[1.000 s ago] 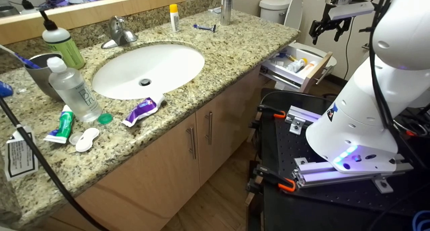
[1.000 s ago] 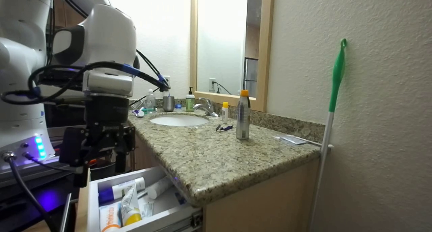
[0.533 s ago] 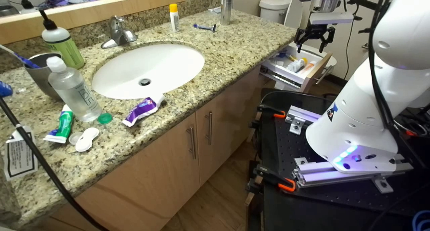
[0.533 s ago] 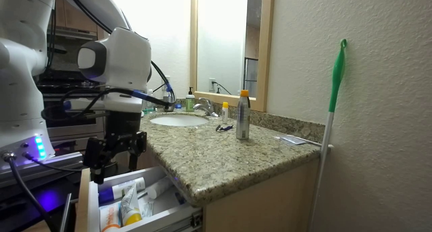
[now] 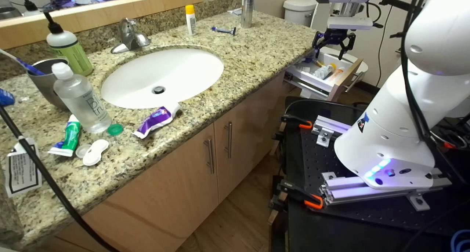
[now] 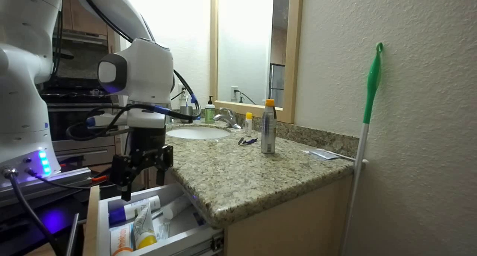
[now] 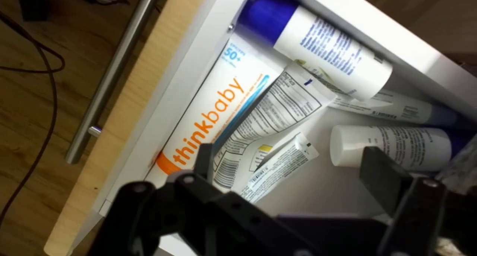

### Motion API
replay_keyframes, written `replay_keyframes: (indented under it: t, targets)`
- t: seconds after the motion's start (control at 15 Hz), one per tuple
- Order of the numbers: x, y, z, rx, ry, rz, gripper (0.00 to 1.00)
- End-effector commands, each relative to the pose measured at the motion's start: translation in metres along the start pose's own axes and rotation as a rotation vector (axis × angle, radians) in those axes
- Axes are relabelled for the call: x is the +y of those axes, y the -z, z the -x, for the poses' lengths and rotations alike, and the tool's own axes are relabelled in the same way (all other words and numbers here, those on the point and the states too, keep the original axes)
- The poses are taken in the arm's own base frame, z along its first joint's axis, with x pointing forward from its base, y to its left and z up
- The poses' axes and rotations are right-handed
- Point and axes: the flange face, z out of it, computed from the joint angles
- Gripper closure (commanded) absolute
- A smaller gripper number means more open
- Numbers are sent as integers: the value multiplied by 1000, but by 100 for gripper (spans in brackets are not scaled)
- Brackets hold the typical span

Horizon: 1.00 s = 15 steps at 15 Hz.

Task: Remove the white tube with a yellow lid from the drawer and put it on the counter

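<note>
White tube with a yellow lid (image 6: 143, 226): in the drawer (image 7: 395, 36), lower left of the frame in an exterior view. The wrist view hides its lid, so don't hunt for yellow there.
Fingers (image 7: 385, 181): spread wide, nothing between them, hanging above the drawer. Tube looks off toward the left of the wrist frame, so I'd slide that way first, then twist so they close across its width.
Thinkbaby tube (image 7: 212, 118): right alongside, super easy to snag by accident. Ease one finger in between the two, slowly.
Blue-capped bottle (image 7: 324, 47): crowds the flat end, upper middle of the wrist frame. I'd pinch mid-body instead.
Drawer: lift straight up past the walls before swinging over.
Counter (image 6: 223, 174): middle of the frame in an exterior view. Lay the tube flat, away from the silver can (image 6: 268, 131).
</note>
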Motion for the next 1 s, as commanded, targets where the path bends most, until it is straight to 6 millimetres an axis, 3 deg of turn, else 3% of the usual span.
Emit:
replay_keyframes:
  t: [0.0,0.2,0.27,0.93]
  targets:
    - [-19,-30,-10,15,-93,77,0]
    - [-21,-49,-11,2,-151,148,0]
    - [-13,-33,-2,-10,-126,86,0]
    - [-23,-78,-7,-13,-178,133,0]
